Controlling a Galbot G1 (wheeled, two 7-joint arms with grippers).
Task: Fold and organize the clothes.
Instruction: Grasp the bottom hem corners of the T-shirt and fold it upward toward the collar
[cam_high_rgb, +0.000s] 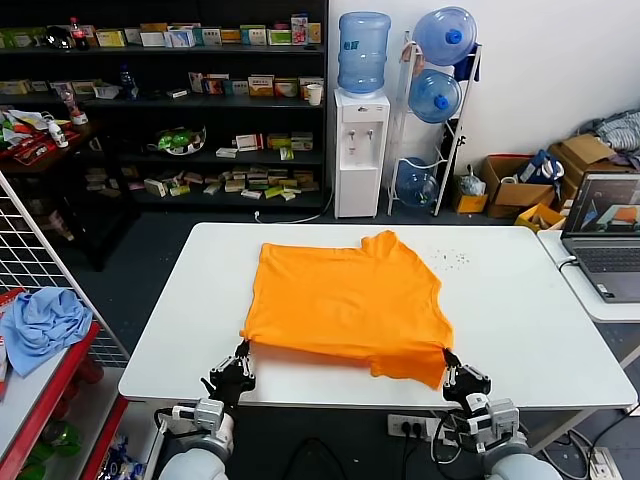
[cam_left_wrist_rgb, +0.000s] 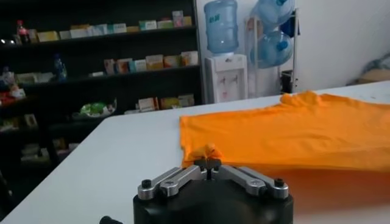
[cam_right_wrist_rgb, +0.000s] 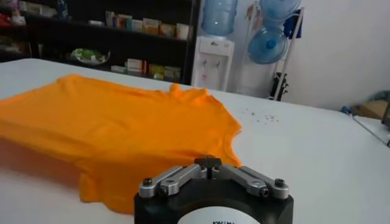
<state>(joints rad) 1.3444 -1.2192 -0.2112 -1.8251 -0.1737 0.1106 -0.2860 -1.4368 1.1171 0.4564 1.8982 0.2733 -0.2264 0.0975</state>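
The bright orange T-shirt (cam_high_rgb: 345, 295) lies spread on the white table (cam_high_rgb: 520, 320), collar towards the right; no lettering shows on its upper face. My left gripper (cam_high_rgb: 241, 349) is at the shirt's near left corner, shut on a small pinch of orange fabric (cam_left_wrist_rgb: 209, 150). At the near right corner my right gripper (cam_high_rgb: 449, 358) is shut, with the fabric (cam_right_wrist_rgb: 183, 155) gathered at its fingertips. In the wrist views the left gripper (cam_left_wrist_rgb: 209, 161) and right gripper (cam_right_wrist_rgb: 208, 163) both have their jaws pressed together. The near side stays over the table between them.
A laptop (cam_high_rgb: 605, 230) sits on a second table at the right. A light blue cloth (cam_high_rgb: 40, 325) lies on a red-edged rack at the left. Small specks (cam_high_rgb: 450, 258) dot the table beyond the shirt. A water dispenser (cam_high_rgb: 360, 150) and shelves stand behind.
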